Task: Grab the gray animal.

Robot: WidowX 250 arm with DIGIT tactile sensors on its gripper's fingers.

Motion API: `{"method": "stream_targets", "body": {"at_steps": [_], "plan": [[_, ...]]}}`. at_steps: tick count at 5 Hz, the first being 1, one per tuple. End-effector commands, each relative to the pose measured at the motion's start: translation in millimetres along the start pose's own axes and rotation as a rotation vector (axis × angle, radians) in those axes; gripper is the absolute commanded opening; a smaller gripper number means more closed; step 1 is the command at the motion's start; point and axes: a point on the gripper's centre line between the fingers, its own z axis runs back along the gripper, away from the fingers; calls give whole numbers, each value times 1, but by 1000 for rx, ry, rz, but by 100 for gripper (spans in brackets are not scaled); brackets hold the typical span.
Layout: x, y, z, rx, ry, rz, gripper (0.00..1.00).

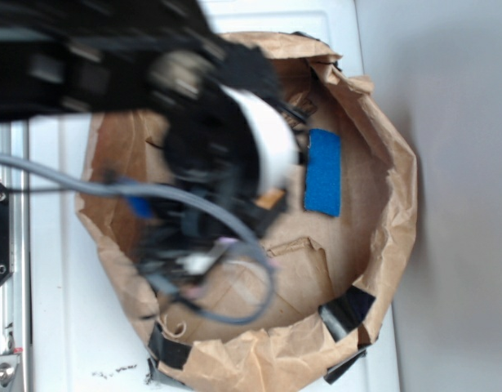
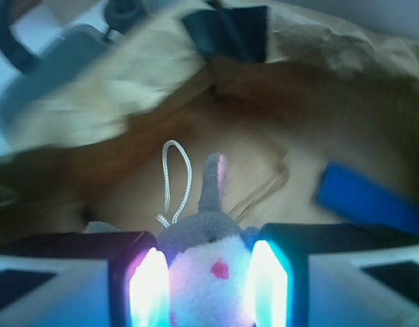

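Brown paper, crumpled into a bag with a rolled rim and black tape at the edges, fills both views; it sits on a white surface.

Between the jaws, in the wrist view, sits the gray animal: its cream face with a red eye lies right between the two glowing pads, which stand on either side of it and appear to press its cheeks. So the gripper looks closed on the toy; whether the hold is firm I cannot tell. One pink-lined ear sticks up beyond the pads, and the white string loop hangs from the toy just beside it.

Farther out, a blue rectangle lies flat on the bag floor, well apart from the toy. From the exterior view the arm covers the toy almost wholly, with a gray cable trailing across the bag.

As I judge it, the reach and the closing are done. What is left is to lift the toy clear of the bag, and the frames show it already off the floor.
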Motion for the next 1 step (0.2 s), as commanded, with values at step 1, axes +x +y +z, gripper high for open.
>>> {"method": "stream_targets", "body": {"at_steps": [1], "plan": [[27, 29, 49, 220, -62, 22, 0]]}}
